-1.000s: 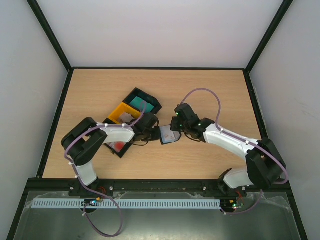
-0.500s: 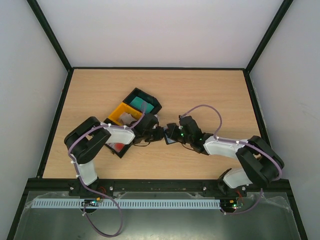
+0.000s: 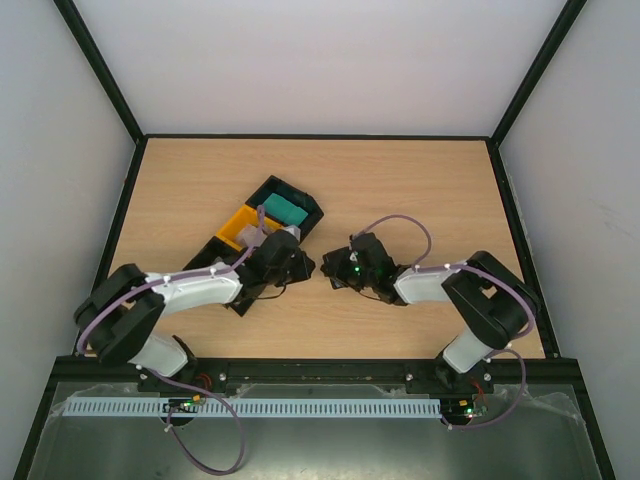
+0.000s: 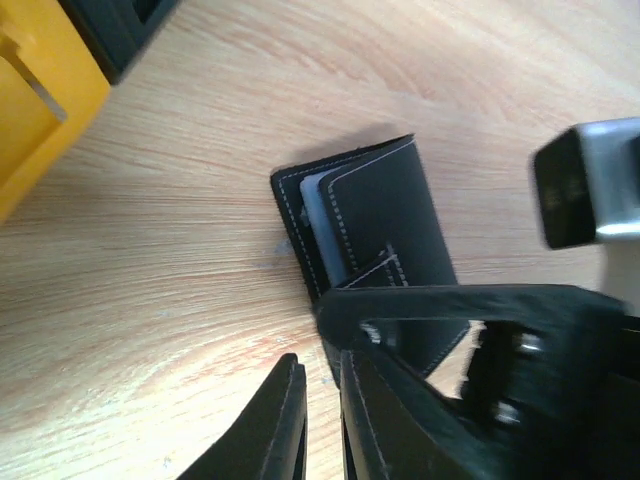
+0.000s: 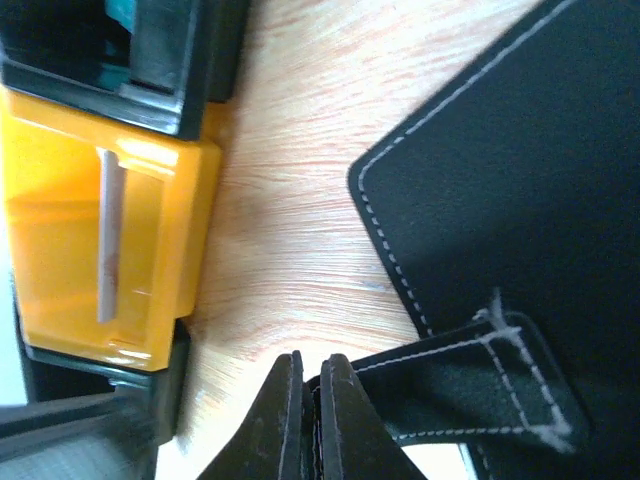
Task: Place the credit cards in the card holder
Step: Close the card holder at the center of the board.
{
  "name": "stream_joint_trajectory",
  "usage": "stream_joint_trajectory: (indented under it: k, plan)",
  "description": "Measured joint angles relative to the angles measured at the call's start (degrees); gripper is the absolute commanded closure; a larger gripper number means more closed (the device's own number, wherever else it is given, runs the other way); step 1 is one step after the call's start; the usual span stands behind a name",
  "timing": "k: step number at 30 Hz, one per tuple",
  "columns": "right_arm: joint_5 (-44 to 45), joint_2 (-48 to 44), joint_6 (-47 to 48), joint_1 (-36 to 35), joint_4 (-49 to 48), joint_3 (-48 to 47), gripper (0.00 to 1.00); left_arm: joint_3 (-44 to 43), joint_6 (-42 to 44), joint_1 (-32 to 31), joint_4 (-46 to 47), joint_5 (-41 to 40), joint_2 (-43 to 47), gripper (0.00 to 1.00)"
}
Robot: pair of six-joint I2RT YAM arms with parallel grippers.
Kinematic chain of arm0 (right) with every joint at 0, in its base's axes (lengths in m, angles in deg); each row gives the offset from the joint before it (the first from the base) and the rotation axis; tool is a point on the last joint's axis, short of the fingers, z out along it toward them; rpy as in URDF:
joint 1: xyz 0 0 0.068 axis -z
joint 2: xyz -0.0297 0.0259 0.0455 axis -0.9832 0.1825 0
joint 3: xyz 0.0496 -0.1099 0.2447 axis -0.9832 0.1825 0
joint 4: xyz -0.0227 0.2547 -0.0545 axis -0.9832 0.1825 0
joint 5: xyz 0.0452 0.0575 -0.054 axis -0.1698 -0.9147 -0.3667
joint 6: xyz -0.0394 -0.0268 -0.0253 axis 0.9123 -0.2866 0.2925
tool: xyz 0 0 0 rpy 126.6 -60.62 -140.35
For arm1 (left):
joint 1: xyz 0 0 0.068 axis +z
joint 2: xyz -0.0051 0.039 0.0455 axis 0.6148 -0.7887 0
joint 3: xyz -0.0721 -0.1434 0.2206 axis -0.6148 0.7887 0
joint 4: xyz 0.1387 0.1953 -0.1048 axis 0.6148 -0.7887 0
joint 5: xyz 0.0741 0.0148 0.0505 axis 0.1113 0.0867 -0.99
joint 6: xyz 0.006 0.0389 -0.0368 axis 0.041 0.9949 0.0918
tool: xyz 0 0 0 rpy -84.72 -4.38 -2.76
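Small black stitched leather card holder (image 4: 385,215) rests on light wooden table (image 3: 400,180), near centre, between both arms. Pale grey card (image 4: 310,212) tucked in inner pocket, edge showing. Right gripper (image 5: 312,385) pinches tip of holder's short strap (image 5: 450,395), fingers pressed together on it. Left gripper (image 4: 320,385) just beside holder, fingers almost together, nothing between. Yellow plastic tray (image 5: 60,200) nearby holds white card (image 5: 107,235) on edge. Black plastic tray (image 3: 300,198) beyond holds teal cards (image 3: 285,210).
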Motion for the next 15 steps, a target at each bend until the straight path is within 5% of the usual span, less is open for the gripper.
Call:
stream_joint_trajectory:
  k: [8, 15]
  plan:
    - [-2.01, 0.7, 3.04, 0.0, 5.62, -5.14, 0.42, 0.11, 0.63, -0.2, -5.14, -3.5, 5.51, 0.77]
    - [-5.07, -8.44, 10.27, 1.73, 13.44, -10.71, 0.38, -2.67, 3.69, -0.2, -8.48, -4.35, 9.25, 0.63]
